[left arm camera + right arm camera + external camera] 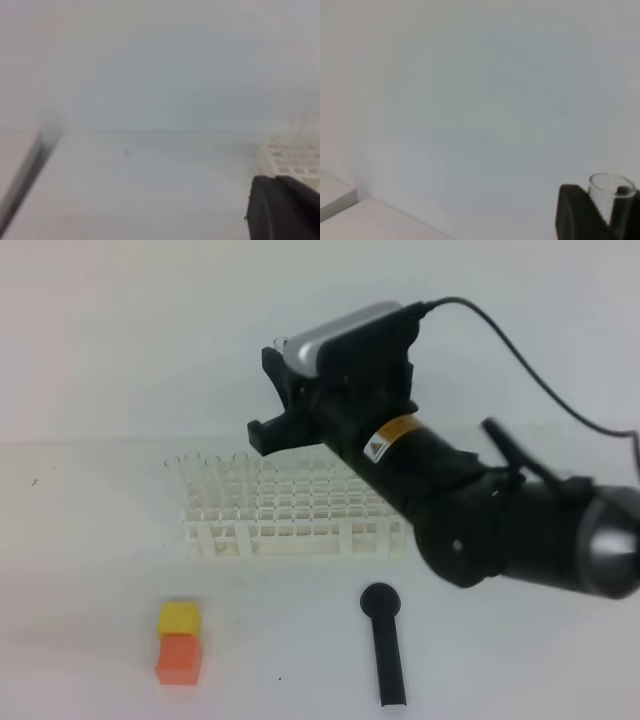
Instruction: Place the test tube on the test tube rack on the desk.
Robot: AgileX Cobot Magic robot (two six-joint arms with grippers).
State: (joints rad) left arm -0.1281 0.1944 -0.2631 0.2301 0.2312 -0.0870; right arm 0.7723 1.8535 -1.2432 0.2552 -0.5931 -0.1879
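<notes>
My right gripper (262,395) hangs in the air above the back of the white test tube rack (290,510), which stands on the white desk (90,540). In the right wrist view the gripper (607,217) is shut on a clear test tube (612,192); its open rim stands up between the black fingers (575,212). The tube is too faint to make out in the exterior view. A few other clear tubes (205,468) stand in the rack's front left corner. Of my left gripper only a dark finger (282,210) shows, low at the right, near the rack's corner (292,155).
A black round-headed stick (385,640) lies on the desk in front of the rack. A yellow cube (179,618) sits against an orange cube (179,658) at the front left. The right arm's black body (500,520) crosses over the rack's right end.
</notes>
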